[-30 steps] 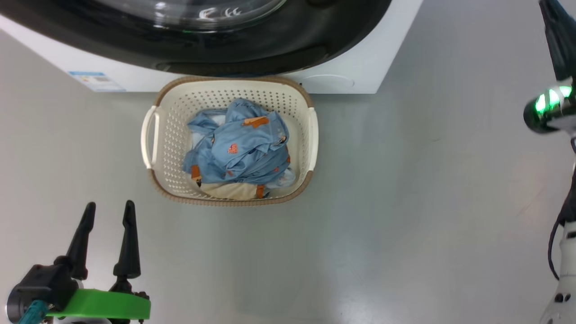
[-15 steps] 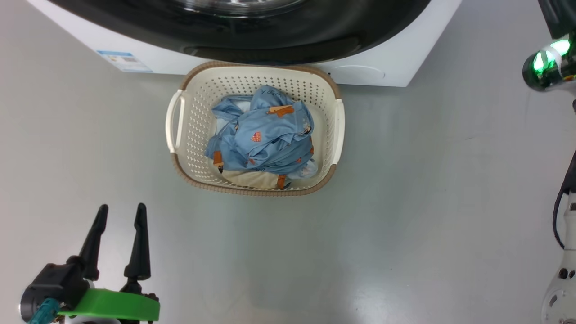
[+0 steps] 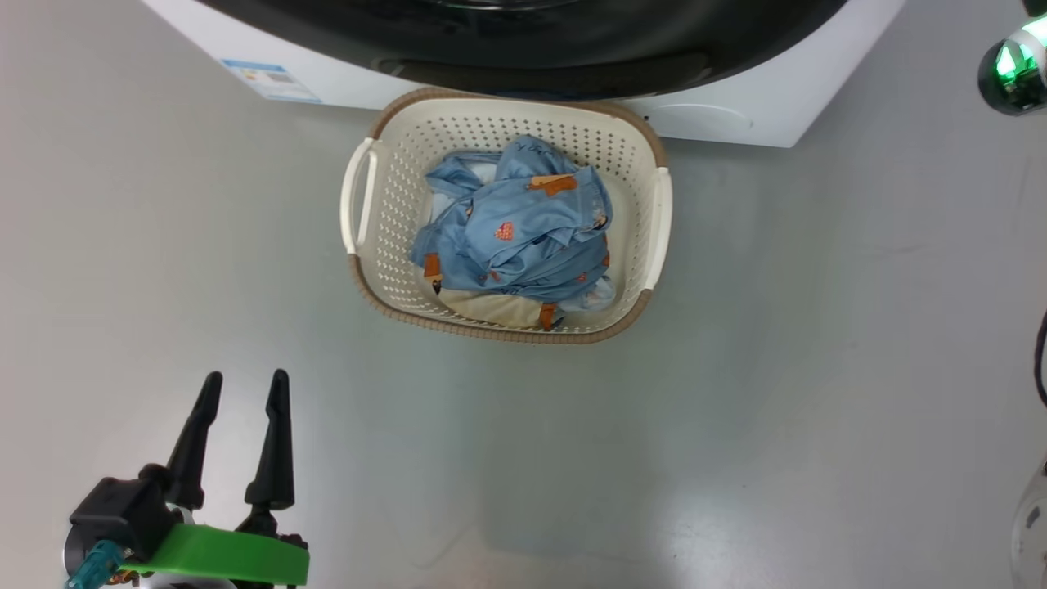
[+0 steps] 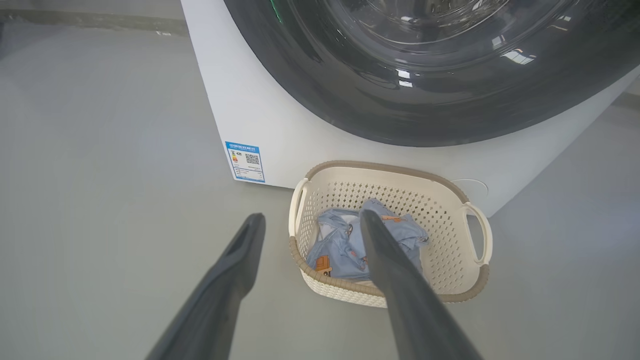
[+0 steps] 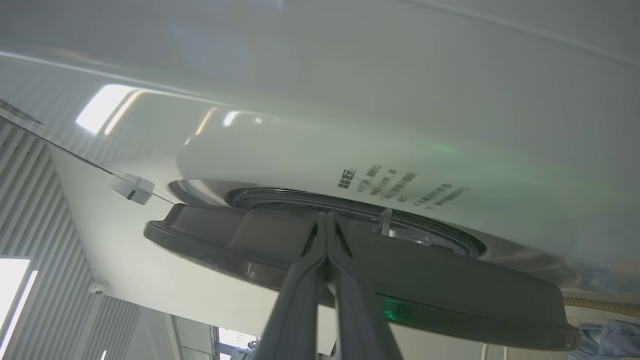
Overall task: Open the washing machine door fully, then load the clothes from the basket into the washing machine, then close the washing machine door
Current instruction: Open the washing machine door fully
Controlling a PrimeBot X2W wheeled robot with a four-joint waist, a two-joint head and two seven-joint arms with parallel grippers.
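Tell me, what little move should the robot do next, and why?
Probably swing the washing machine door wider with the shut right jaws, whose tips sit at its edge. It looks only partly open, with a gap to the washing machine, and the clothes all lie in the basket, so loading can't start.

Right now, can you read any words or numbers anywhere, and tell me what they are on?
Nothing reads clearly enough to quote.
The blue label on the washer: tiny print and a square code, too small to read.
The dark print on the washer beside the door: blurred, unreadable.
The scribble on the clothes: too small to read.
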